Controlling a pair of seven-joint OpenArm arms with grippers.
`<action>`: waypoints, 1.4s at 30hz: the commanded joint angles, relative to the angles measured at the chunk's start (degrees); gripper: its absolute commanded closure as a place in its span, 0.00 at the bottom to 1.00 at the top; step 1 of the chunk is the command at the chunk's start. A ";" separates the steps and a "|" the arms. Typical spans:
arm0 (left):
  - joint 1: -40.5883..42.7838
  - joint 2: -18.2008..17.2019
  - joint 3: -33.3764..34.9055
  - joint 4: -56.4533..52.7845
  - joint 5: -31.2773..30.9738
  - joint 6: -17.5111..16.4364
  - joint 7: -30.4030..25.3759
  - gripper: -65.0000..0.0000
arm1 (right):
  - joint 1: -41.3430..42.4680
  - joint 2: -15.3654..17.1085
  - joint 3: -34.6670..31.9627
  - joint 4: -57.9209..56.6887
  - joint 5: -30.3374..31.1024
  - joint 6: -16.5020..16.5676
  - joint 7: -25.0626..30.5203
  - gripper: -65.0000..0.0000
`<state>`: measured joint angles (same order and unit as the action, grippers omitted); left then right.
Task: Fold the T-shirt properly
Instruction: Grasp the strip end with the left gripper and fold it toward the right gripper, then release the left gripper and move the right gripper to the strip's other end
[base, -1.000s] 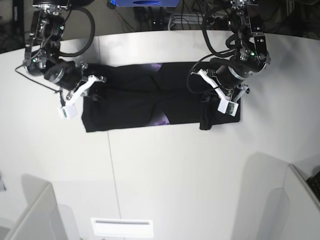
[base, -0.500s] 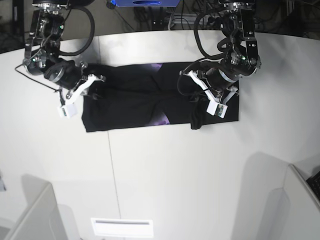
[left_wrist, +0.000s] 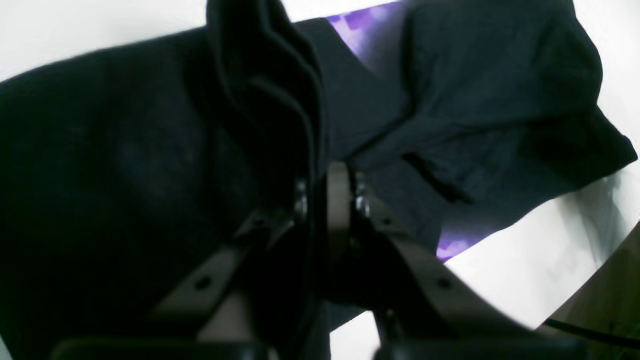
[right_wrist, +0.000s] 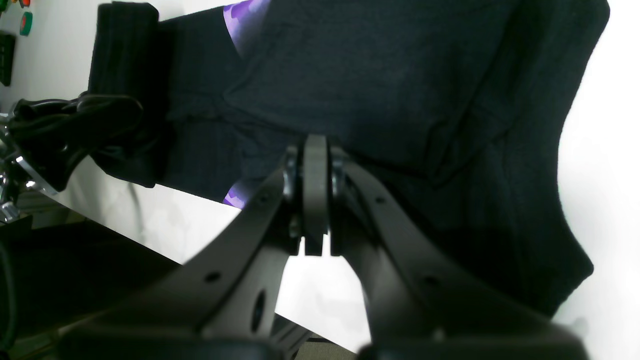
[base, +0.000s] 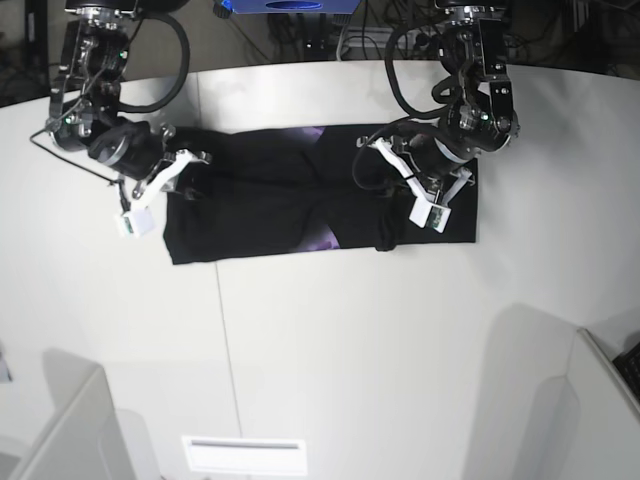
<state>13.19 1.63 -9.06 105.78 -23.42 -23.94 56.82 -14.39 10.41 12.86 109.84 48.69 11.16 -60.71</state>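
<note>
My left pincer (left_wrist: 320, 200) clamped on a raised fold of the black T-shirt (base: 270, 200), my right pincer (right_wrist: 315, 165) closed at its other end, shirt spread across the white counter (base: 350, 340), purple print peeking out.

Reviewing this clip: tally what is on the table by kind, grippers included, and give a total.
T-shirt, black with purple print showing: 1
Grippers: 2, the left gripper shut on a raised fold of the shirt, the right gripper shut over the shirt's other end
Table, white: 1
Total: 4
</note>
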 joint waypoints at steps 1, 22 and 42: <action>-0.49 0.17 -0.04 1.08 -1.06 -0.10 -0.95 1.00 | 0.37 0.62 0.10 0.80 0.94 0.14 0.97 1.00; -0.49 0.17 -0.04 0.99 -1.42 -0.10 -0.86 0.83 | 0.19 0.62 0.10 0.80 0.94 0.14 0.97 1.00; -1.37 2.90 4.62 2.14 -1.42 -0.10 -0.77 0.38 | 0.55 0.44 2.30 0.80 0.94 0.14 1.06 1.00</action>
<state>12.14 4.60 -4.08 106.48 -24.08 -23.97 56.90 -14.48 10.11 14.33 109.84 49.12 11.16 -60.86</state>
